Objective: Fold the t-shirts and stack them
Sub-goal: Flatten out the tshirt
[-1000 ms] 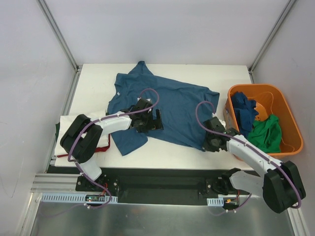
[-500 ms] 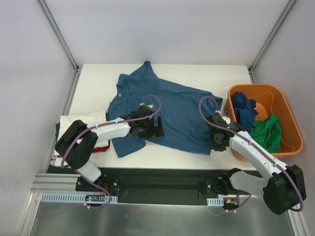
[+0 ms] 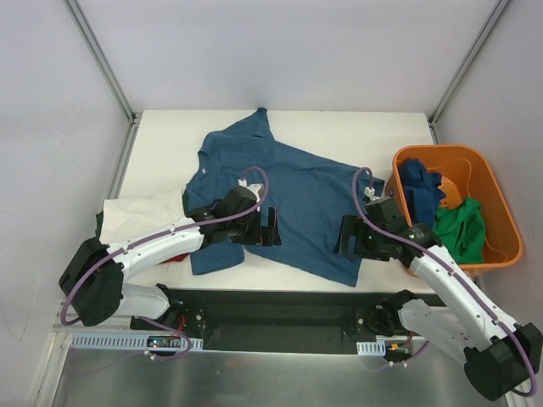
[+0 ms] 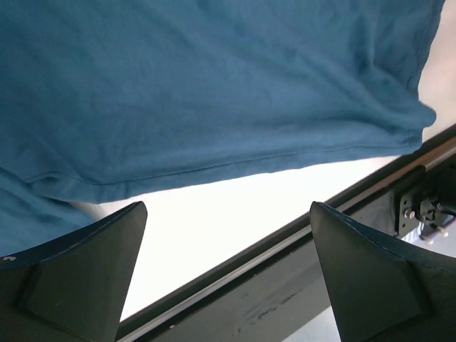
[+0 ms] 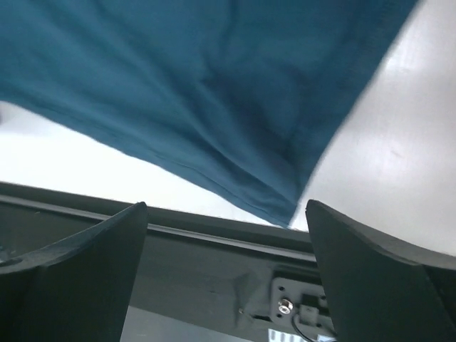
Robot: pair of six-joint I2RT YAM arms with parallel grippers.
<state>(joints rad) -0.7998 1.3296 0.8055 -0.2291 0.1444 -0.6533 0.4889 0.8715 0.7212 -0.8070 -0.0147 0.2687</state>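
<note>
A blue t-shirt (image 3: 288,186) lies spread on the white table (image 3: 161,140), collar toward the left and hem toward the right. My left gripper (image 3: 270,227) hovers open over its lower left part, with the shirt's side and the table edge showing between the fingers (image 4: 71,285). Over the shirt's lower right corner (image 5: 285,206) my right gripper (image 3: 349,239) stands open and holds nothing. In the left wrist view the left gripper (image 4: 228,274) has nothing in it, and the right gripper (image 5: 226,278) has nothing in it in its own view.
An orange basket (image 3: 502,212) at the right holds a dark blue shirt (image 3: 420,191) and a green shirt (image 3: 462,231). A white shirt (image 3: 144,208) lies at the left edge over a red one (image 3: 176,257). A dark rail (image 3: 280,297) runs along the near edge.
My right gripper has opened and let go of the blue shirt's lower right corner. The shirt has slid a little to the right and lies flatter. The left gripper stayed open.
</note>
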